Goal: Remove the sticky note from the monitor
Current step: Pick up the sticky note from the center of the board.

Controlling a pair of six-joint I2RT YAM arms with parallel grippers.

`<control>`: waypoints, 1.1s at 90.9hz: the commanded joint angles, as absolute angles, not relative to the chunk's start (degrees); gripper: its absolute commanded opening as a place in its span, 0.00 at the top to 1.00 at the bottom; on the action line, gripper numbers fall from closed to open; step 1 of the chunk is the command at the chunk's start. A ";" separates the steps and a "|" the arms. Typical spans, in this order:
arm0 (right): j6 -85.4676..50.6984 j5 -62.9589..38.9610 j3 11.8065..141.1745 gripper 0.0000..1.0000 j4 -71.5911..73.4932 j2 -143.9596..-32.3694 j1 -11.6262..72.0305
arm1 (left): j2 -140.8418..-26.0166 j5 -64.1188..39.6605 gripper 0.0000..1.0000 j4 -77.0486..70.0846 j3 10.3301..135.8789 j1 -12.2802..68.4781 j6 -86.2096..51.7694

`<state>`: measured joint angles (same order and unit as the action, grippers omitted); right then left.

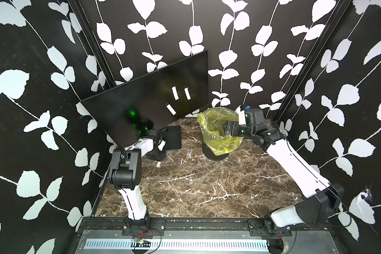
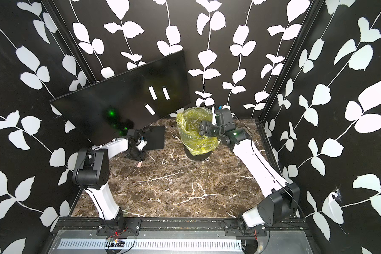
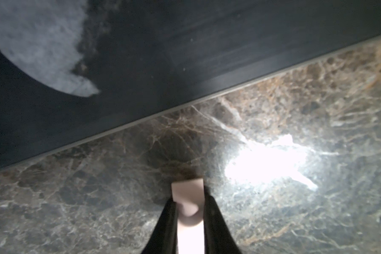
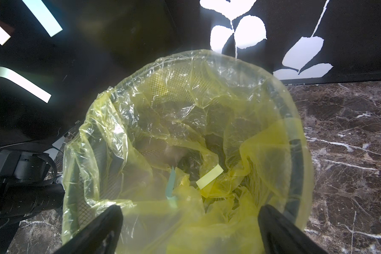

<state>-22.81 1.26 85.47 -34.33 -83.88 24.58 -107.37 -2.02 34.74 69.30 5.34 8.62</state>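
Left pincer (image 3: 189,204) pinched a pink note (image 3: 186,188) lying on the table (image 3: 273,220) below it, likely for disposal; right pincer (image 4: 190,209) hung spread above the bin (image 4: 295,132).

In both top views the left gripper (image 1: 157,157) sits tucked under the monitor (image 1: 141,96) at its 6 o'clock edge. Its fingertips are hidden beneath its own wrist, and that arm covers part of the stand base (image 1: 173,138). The pink sticky note (image 1: 158,164) at the gripper's 6 o'clock is too small for detail. In the left wrist view the note (image 3: 188,193) is blurred and cut by the frame edge between the fingers (image 3: 216,220); whether they pinch it cannot be told. The right gripper (image 4: 190,209) has its fingers cut off by the right wrist picture's edge.
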 commanded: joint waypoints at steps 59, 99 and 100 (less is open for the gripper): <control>-22.63 1.09 86.14 0.02 -34.90 -82.91 24.30 | -95.87 -2.72 1.00 45.81 73.44 7.27 3.39; -20.91 3.19 88.44 0.02 -37.72 -81.77 24.31 | -86.04 -7.11 1.00 52.90 101.92 24.49 -10.64; -20.78 3.35 88.52 0.02 -37.80 -81.67 24.33 | -86.70 -7.38 1.00 52.64 103.34 24.77 -10.72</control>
<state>-21.82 1.67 86.48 -36.51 -83.77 24.58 -84.88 -4.54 52.38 91.64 21.65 -6.42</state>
